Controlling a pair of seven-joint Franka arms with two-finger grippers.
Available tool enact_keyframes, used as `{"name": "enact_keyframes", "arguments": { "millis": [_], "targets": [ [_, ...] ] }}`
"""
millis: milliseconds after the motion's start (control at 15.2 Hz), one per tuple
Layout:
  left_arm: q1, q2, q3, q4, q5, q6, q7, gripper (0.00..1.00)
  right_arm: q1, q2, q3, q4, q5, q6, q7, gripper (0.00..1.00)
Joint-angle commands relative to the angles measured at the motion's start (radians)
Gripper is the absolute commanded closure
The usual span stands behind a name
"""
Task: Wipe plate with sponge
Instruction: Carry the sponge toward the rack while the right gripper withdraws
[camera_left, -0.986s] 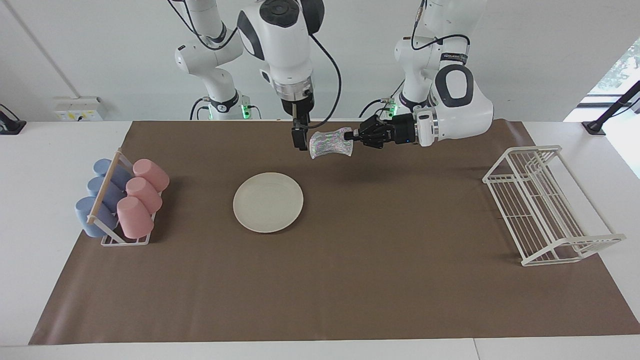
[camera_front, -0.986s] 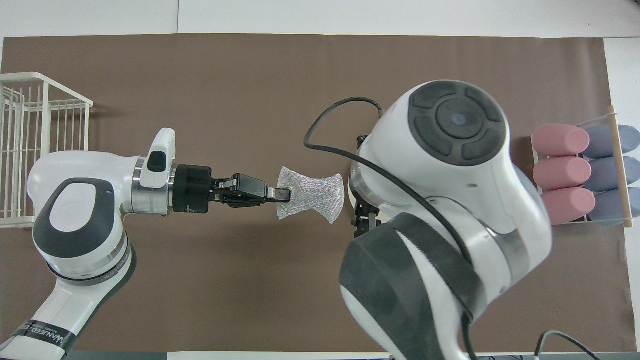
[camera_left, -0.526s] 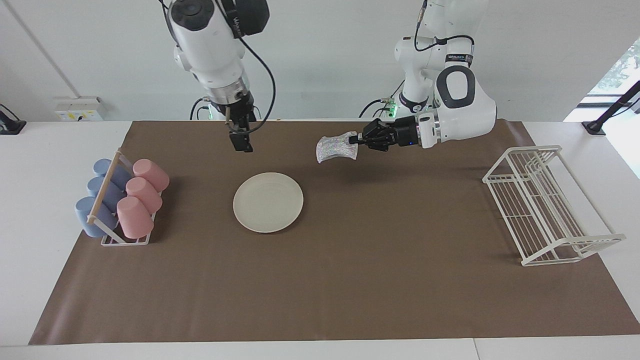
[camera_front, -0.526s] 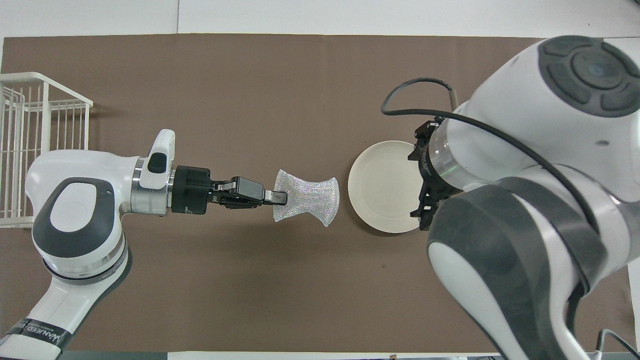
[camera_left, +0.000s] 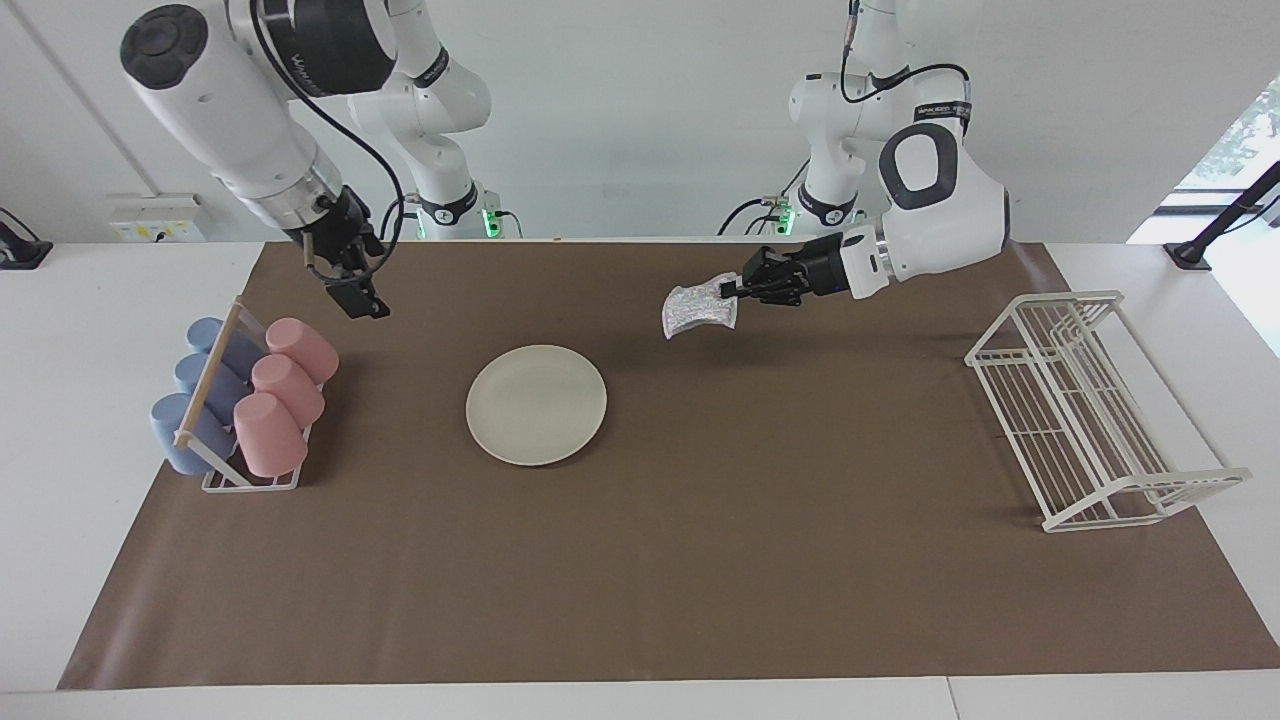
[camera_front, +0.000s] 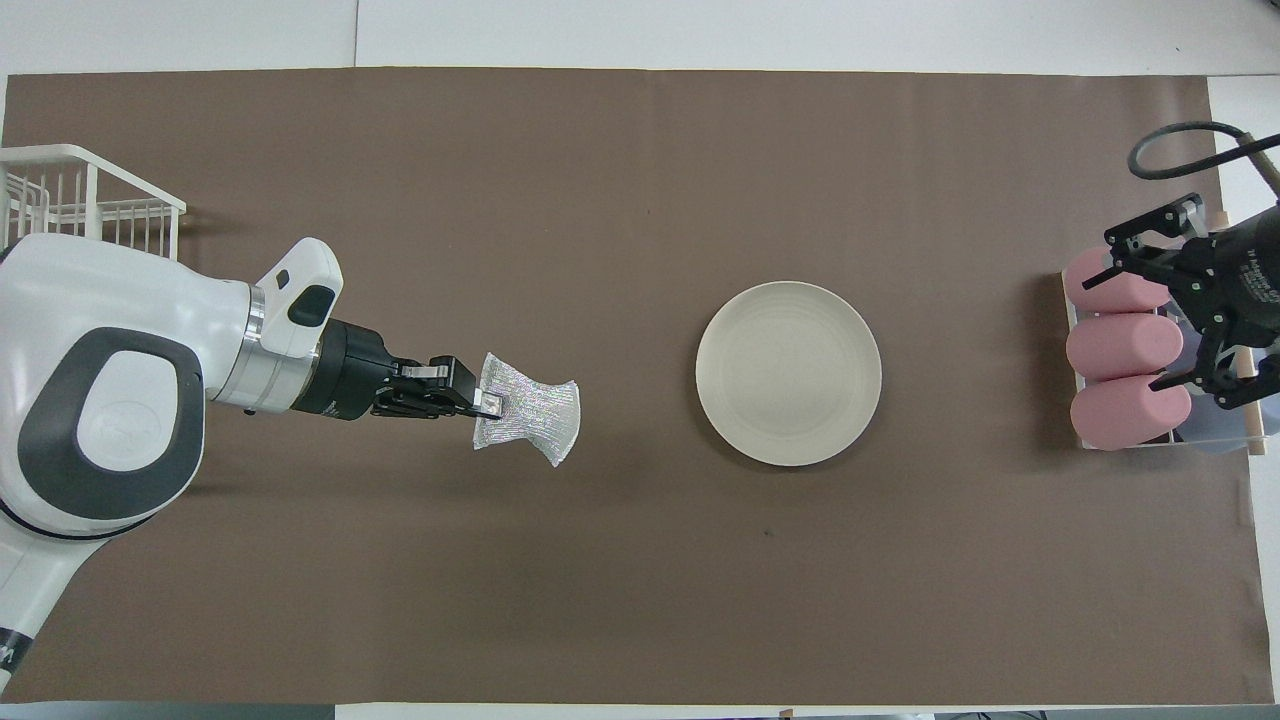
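Observation:
The cream plate lies flat on the brown mat, also in the overhead view, with nothing on it. My left gripper is shut on one edge of the glittery sponge and holds it in the air over bare mat, beside the plate toward the left arm's end. In the overhead view the left gripper and the hanging sponge are well apart from the plate. My right gripper hangs raised near the cup rack, seen in the overhead view above the cups.
A cup rack with pink and blue cups lying in it stands at the right arm's end. A white wire rack stands at the left arm's end. The brown mat covers the table.
My right gripper has swung away from the sponge, past the plate, to the cup rack. My left gripper has drawn back toward its own end with the sponge still in it.

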Motion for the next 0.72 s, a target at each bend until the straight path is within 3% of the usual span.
{"name": "enact_keyframes", "arguments": {
  "millis": [0,394,657],
  "targets": [
    [-0.011,-0.012,-0.004,0.037,0.158,0.002,-0.117,1.0,-0.037,-0.045,0.014,-0.028,-0.002,-0.011,-0.227,0.0],
    [-0.011,-0.016,-0.026,0.106,0.553,-0.113,-0.254,1.0,-0.03,-0.045,0.015,-0.03,-0.002,-0.036,-0.782,0.0],
    [-0.009,-0.018,-0.026,0.138,0.799,-0.203,-0.278,1.0,-0.028,-0.06,0.017,-0.03,-0.002,-0.069,-0.804,0.0]
  ]
}}
